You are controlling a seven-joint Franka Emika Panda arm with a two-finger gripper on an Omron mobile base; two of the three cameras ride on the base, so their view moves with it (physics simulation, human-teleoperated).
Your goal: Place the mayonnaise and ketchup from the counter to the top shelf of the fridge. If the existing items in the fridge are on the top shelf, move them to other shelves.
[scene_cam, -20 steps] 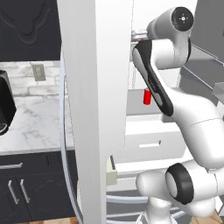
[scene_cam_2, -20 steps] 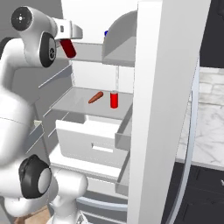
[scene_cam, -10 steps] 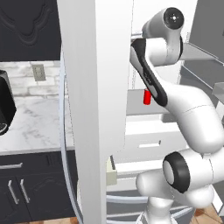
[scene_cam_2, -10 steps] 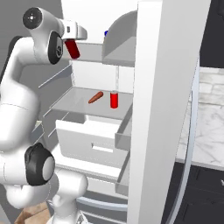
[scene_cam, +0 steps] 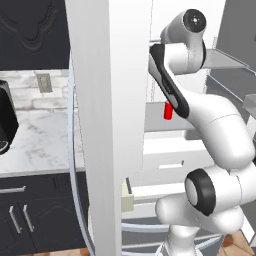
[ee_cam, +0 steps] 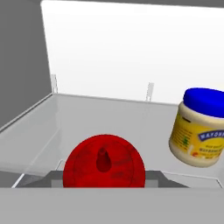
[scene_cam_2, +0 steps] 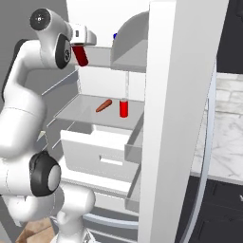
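Observation:
My gripper (scene_cam_2: pixel 81 43) is shut on the ketchup (scene_cam_2: pixel 81 55), a small red bottle hanging at the front edge of the fridge's top shelf (scene_cam_2: pixel 99 58). In the hand view the ketchup (ee_cam: pixel 103 162) is a red disc between my fingers, just over the grey top shelf (ee_cam: pixel 87 118). The mayonnaise (ee_cam: pixel 199 128), cream with a blue cap, stands upright on that shelf to the right and further in; its cap (scene_cam_2: pixel 115 35) peeks out in the right base view. The orange-red oval item (scene_cam_2: pixel 103 105) and the red can (scene_cam_2: pixel 124 107) sit on the shelf below (scene_cam_2: pixel 76 111). The can (scene_cam: pixel 168 111) also shows past the door.
The thick white fridge door (scene_cam_2: pixel 175 118) stands open to the right of the cavity, with a grey door bin (scene_cam_2: pixel 130 47) beside the top shelf. White drawers (scene_cam_2: pixel 102 154) lie under the lower shelf. The marbled counter (scene_cam: pixel 40 145) lies to the left beyond the door (scene_cam: pixel 107 125).
The arm has swung the ketchup a little to the right, in toward the fridge's top shelf. The mayonnaise, can and oval item have stayed put.

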